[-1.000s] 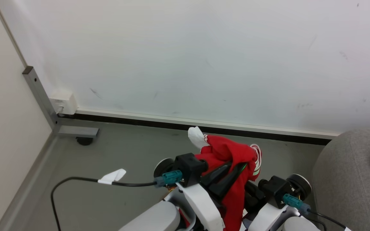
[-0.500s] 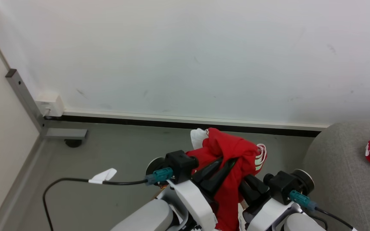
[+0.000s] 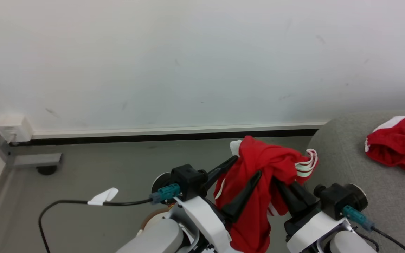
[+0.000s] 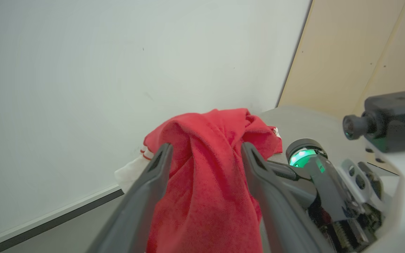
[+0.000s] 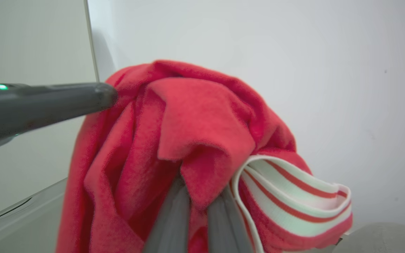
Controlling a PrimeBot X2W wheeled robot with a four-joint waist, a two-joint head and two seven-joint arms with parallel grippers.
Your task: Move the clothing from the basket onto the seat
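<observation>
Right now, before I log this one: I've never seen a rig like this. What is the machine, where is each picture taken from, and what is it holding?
This is a wheeled robot with two arms, each ending in a gripper with two long dark fingers. The wide picture comes from a camera on its head, looking down over both arms at a grey floor, a white wall and the rounded end of a grey sofa. The other two pictures come from cameras on the wrists, each looking along that arm's own fingers. The right gripper is shut on a fold of a red garment with white stripes, holding it up in the air. The left gripper is open, its fingers spread on either side of the hanging cloth without pinching it. A second red garment lies on the sofa.
</observation>
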